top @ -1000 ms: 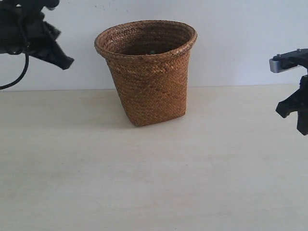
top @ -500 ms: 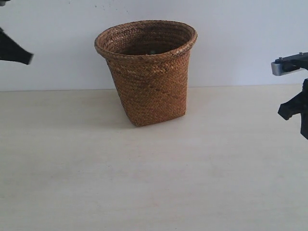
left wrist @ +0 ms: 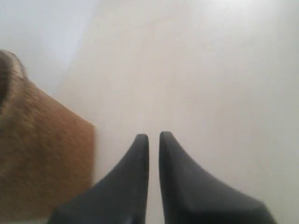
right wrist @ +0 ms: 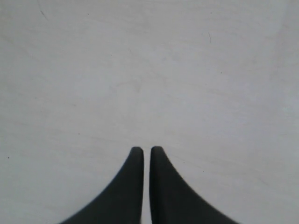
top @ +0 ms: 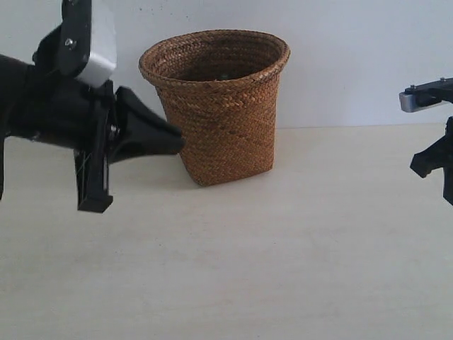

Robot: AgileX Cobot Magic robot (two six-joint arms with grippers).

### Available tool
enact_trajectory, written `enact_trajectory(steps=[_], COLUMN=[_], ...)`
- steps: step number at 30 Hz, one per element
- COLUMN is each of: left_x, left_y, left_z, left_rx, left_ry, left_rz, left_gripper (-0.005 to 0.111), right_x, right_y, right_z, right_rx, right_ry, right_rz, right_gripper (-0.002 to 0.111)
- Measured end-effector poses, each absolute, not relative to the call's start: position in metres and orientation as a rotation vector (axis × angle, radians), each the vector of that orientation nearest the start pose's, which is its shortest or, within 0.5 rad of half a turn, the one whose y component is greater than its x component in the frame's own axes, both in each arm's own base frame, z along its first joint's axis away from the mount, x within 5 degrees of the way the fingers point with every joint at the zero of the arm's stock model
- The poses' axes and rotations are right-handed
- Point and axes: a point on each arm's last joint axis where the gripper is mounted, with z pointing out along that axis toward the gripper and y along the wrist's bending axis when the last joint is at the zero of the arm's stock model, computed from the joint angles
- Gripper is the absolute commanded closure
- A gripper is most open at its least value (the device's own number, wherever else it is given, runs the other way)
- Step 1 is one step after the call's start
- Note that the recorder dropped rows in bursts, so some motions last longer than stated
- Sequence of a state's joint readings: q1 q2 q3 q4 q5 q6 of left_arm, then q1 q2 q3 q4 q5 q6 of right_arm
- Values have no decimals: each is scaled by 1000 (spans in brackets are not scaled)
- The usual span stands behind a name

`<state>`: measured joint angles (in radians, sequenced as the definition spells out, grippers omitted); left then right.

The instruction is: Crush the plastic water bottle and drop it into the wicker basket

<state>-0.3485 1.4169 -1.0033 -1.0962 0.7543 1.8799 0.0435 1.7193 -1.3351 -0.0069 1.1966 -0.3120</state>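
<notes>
The wicker basket [top: 221, 117] stands upright at the back middle of the pale table, brown and woven. In the left wrist view its blurred side [left wrist: 42, 154] lies just beside the fingers. A small bit of the plastic water bottle shows inside the basket. My left gripper [top: 177, 138] hangs close to the camera, its black tip pointing at the basket's left wall; its jaws are shut with nothing between them [left wrist: 153, 136]. My right gripper [top: 425, 161] is at the far right edge above the table, shut and holding nothing [right wrist: 146, 149].
A white wall runs behind the pale wooden table [top: 283, 248]. The left arm's black body and silver bracket [top: 88, 42] cover the left part of the exterior view. Under the right gripper there is only bare tabletop [right wrist: 149, 70].
The left arm left the upper left corner, then swung back in large and low beside the basket's left side. The right arm barely moved.
</notes>
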Motion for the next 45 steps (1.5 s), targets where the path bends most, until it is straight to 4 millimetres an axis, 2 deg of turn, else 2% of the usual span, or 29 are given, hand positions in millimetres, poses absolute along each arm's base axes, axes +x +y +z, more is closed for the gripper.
enact_trajectory(steps=[3,7,9,12,15,21,29,34,40,45], left_x=[253,255,256,255,248,219,167,139,111,90], left_y=[-143,-120,-107,-89,-73,-53,-40,-33,-26,-22], left_z=[288,274,272,275,285,305,317,313,307,296], left_rx=[1500,1414,1283,1099,929,693,529,441,288,235], left_ry=[1800,2147,2304,2450,2501,2378,2098,1957,1832,1756], left_rz=[-459,-308,-228,-135,-86,-53,-38,-47,-123,-160], left_gripper=[102,102,102,102,102,102,102,102,102,102], right_x=[333,332,330,324,312,269,206,168,133,100], right_y=[13,13,13,13,12,10,8,7,6,6], right_z=[253,254,259,273,291,327,348,350,335,327], right_rx=[-548,-521,-491,-449,-426,-375,-281,-244,-186,-121], right_ry=[3017,3026,3017,2976,2882,2590,2231,2016,1841,1682], right_rz=[-33,-34,-35,-43,-56,-91,-103,-109,-67,-14], right_gripper=[108,108,108,108,108,108,108,108,108,108])
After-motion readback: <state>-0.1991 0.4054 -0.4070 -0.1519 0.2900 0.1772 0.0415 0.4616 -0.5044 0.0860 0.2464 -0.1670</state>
